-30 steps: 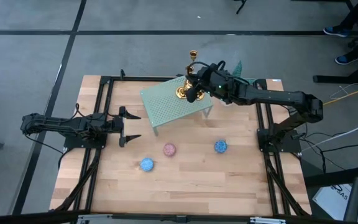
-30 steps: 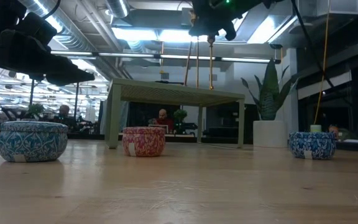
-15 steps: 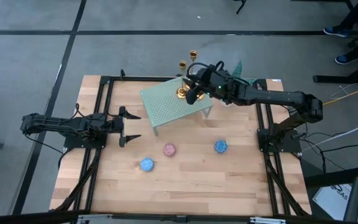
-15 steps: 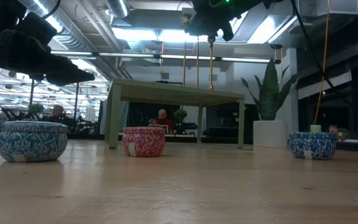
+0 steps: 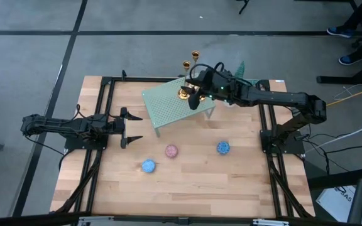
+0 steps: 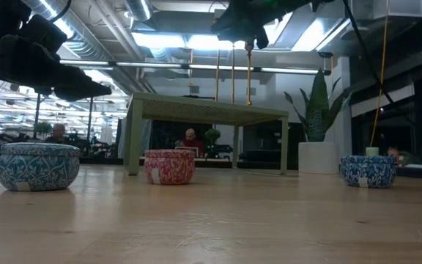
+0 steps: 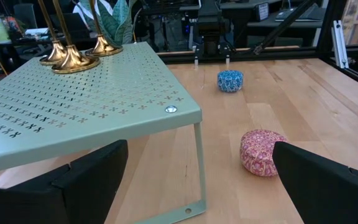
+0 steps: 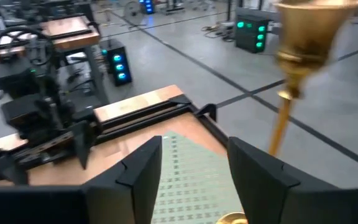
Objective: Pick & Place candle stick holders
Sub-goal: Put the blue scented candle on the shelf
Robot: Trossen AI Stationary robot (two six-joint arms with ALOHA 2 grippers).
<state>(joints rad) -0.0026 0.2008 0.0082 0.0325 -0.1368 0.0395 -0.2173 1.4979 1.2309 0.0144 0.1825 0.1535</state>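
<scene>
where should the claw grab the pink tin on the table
The pink tin is a low round drum sitting flat on the wooden table, between the two blue tins with open space around it. Probably best to come straight down from above and close across its curved side walls, fingers either side of the widest part. The left claw, open and idle, is nearer.

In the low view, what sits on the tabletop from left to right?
Blue tin → green perforated stand with the pink tin in front of its left half → second blue tin.
</scene>
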